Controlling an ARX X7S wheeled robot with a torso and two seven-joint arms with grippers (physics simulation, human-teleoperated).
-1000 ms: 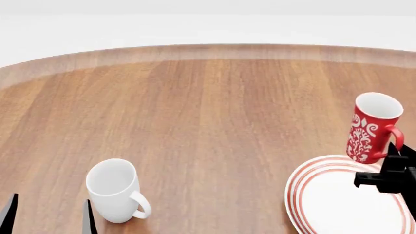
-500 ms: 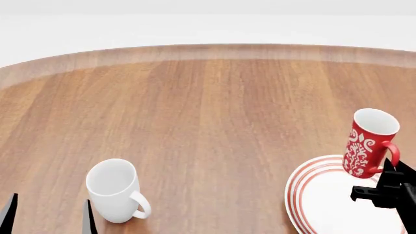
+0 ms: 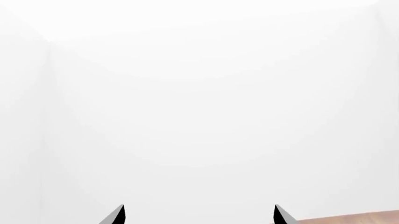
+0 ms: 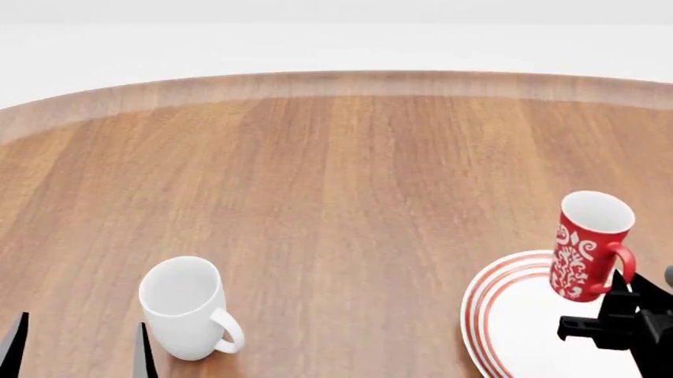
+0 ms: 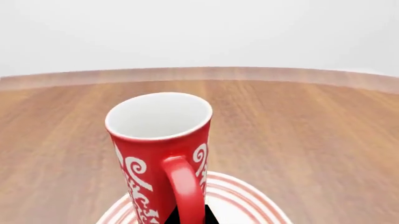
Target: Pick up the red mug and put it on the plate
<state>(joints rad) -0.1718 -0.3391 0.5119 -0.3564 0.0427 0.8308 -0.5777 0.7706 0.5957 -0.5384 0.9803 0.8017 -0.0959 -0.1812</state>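
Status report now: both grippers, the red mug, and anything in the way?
Right gripper shut on red mug by its handle, held over plate. Left gripper open, empty, low beside white mug. Nothing in the way.

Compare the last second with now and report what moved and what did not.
The red mug, carried by its handle in the right gripper, came down toward the plate and now hangs low over its middle, tilted; whether it touches cannot be told. The gripper dropped with it. The white mug, the plate and the left gripper stayed put.
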